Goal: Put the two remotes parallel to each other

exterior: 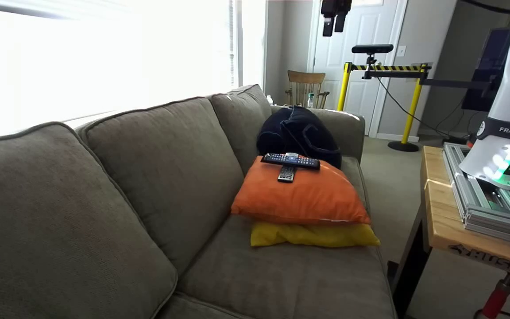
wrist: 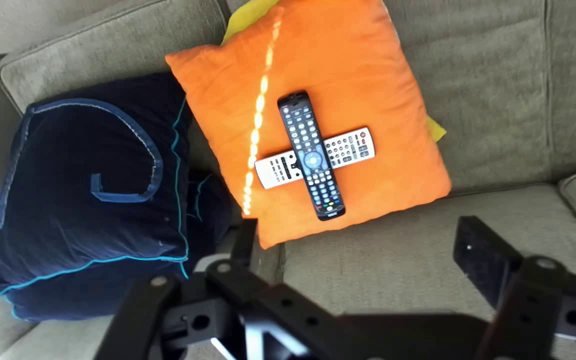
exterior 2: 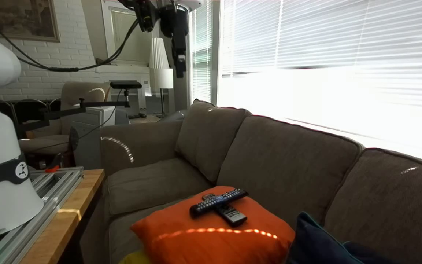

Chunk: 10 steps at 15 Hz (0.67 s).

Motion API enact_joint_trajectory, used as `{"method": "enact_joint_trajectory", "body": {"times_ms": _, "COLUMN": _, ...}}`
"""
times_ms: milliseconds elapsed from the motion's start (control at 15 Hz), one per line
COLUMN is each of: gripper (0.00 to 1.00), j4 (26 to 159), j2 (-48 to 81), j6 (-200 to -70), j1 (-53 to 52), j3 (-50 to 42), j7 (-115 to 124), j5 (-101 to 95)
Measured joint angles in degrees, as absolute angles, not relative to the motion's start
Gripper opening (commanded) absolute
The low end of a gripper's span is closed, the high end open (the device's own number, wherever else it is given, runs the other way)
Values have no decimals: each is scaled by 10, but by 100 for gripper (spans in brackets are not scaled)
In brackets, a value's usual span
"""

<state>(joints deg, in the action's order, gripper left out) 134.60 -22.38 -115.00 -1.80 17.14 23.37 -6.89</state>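
The black remote (wrist: 304,131) lies on top of the grey remote with pale buttons (wrist: 350,148), and they cross like an X. The grey one looks silvery in the wrist view, and its middle is hidden under the black one. Both rest on the orange cushion (wrist: 368,90). In both exterior views the black remote (exterior: 308,163) (exterior 2: 200,208) lies across the grey remote (exterior: 286,174) (exterior 2: 235,217). My gripper (wrist: 355,232) is open and empty. In both exterior views the gripper (exterior: 334,27) (exterior 2: 180,68) hangs high above the sofa, well apart from the remotes.
A yellow cushion (exterior: 312,235) lies under the orange one. A dark blue-black bundle (exterior: 301,130) sits beside it, and shows as dark cushions in the wrist view (wrist: 93,185). The sofa backrest (exterior: 157,173) rises alongside. The robot's wooden table (exterior: 441,212) stands in front.
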Motion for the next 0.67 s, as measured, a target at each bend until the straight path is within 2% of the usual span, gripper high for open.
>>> {"method": "enact_joint_trajectory", "body": {"times_ms": 400, "gripper": 100, "j4": 1369, "j2": -78, "j6": -1300, "j1": 14, "j3": 131, "j7": 301, "j5": -91}}
{"method": "enact_joint_trajectory", "body": {"times_ms": 667, "gripper": 100, "j4": 1369, "j2": -14, "j6": -1338, "j1": 5, "j3": 102, "j7": 287, "j5": -90}}
